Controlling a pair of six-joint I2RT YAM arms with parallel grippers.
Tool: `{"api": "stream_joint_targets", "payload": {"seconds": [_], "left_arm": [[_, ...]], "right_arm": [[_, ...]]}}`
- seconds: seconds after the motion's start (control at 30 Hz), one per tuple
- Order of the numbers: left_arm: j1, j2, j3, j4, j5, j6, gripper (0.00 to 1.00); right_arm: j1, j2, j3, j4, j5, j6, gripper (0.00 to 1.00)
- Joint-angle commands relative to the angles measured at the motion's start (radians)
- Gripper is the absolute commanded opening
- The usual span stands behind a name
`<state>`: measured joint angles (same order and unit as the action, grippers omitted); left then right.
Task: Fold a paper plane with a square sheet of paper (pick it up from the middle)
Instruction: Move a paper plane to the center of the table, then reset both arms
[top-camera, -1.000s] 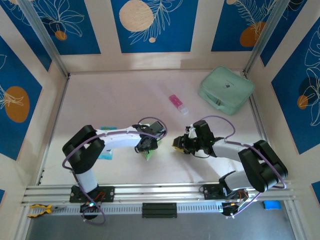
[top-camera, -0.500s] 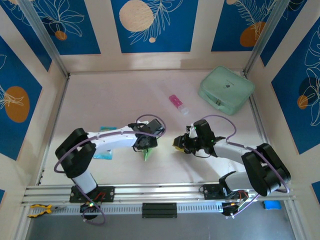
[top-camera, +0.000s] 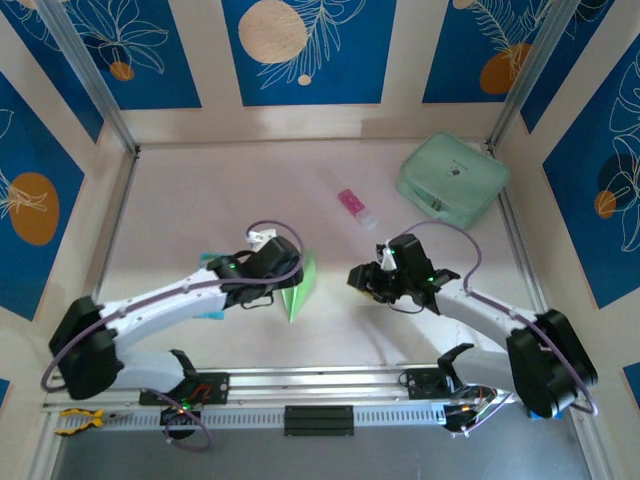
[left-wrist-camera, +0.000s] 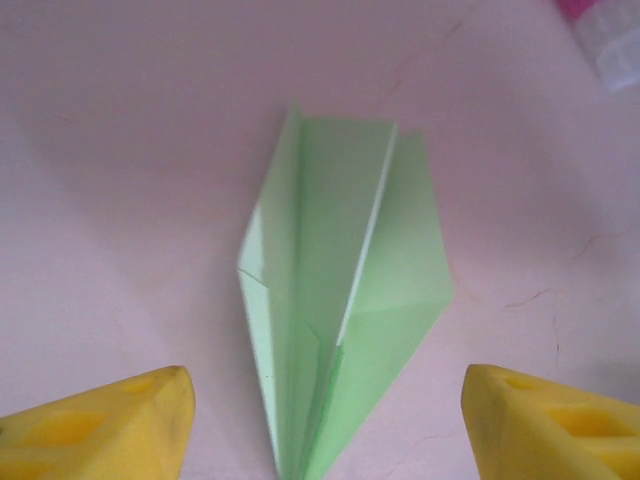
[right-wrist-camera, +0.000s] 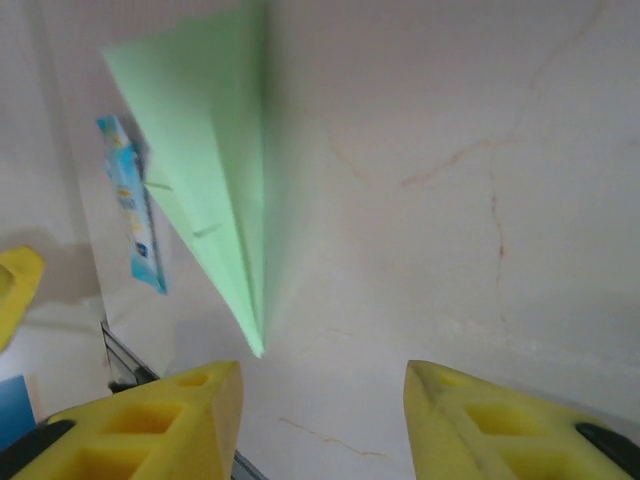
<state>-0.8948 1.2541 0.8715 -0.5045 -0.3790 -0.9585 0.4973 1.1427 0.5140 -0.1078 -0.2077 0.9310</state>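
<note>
The pale lime-green paper is folded into a slim paper plane (top-camera: 299, 290) lying on the table, its point towards the near edge. In the left wrist view the paper plane (left-wrist-camera: 340, 320) shows its centre crease and both wings spread. My left gripper (top-camera: 283, 276) stands open just left of it, its yellow fingers (left-wrist-camera: 120, 420) wide apart on either side of the nose and not touching it. My right gripper (top-camera: 358, 281) is open to the right of the paper plane (right-wrist-camera: 215, 190), with nothing between its yellow fingers (right-wrist-camera: 170, 420).
A mint-green case (top-camera: 452, 180) sits at the back right. A pink-and-white tube (top-camera: 356, 208) lies behind the grippers. A blue-and-white packet (right-wrist-camera: 135, 215) lies left of the plane, partly under the left arm. Walls enclose the table on three sides.
My left gripper has let go of the plane and risen well above the table. The plane now lies uncovered with its wings spread. The right gripper has barely moved.
</note>
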Motion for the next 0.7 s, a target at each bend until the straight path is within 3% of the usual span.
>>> {"api": "stream_joint_targets", "payload": {"seconds": [0.0, 0.23, 0.4, 0.53, 0.67], "left_arm": [[0.075, -0.106, -0.081, 0.039, -0.032, 0.123, 0.71], [0.226, -0.291, -0.182, 0.089, -0.029, 0.373, 0.80], [0.385, -0.306, -0.201, 0.182, -0.136, 0.519, 1.00], [0.474, -0.236, -0.221, 0.280, -0.208, 0.605, 1.00], [0.516, -0.175, -0.295, 0.409, -0.302, 0.688, 0.99]], "right_arm": [[-0.004, -0.093, 0.077, -0.176, 0.151, -0.099, 0.52], [-0.030, -0.185, 0.180, -0.363, 0.490, -0.263, 0.63], [-0.081, -0.125, 0.140, -0.215, 0.726, -0.516, 0.72], [-0.161, -0.048, 0.072, 0.017, 0.750, -0.673, 0.73], [-0.274, 0.016, 0.002, 0.246, 0.644, -0.815, 0.72]]}}
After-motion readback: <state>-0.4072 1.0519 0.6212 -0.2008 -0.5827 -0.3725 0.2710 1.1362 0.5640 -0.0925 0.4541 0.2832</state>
